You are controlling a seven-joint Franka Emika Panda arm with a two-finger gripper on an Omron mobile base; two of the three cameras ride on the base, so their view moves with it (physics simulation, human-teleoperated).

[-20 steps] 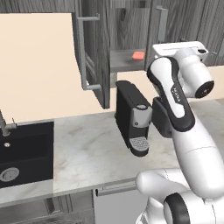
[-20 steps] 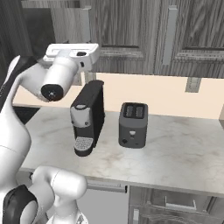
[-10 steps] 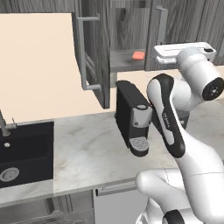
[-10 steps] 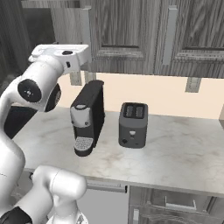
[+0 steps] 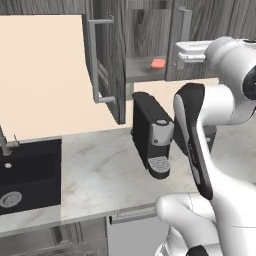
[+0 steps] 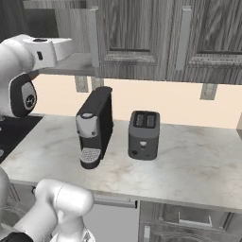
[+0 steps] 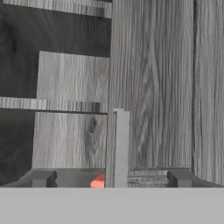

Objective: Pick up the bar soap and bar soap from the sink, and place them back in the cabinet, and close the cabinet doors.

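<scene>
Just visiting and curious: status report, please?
Fingers apart, empty, facing right cabinet door. One bar soap on cabinet shelf. Left door open. Coffee machine below.

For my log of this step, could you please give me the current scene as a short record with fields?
soap: one orange bar on the cabinet shelf
left door: swung open
right door: close in front of the hand, closed
gripper: open, empty, fingertips either side of the door's handle
sink: no soap visible in the part shown
counter: coffee machine, toaster
</scene>
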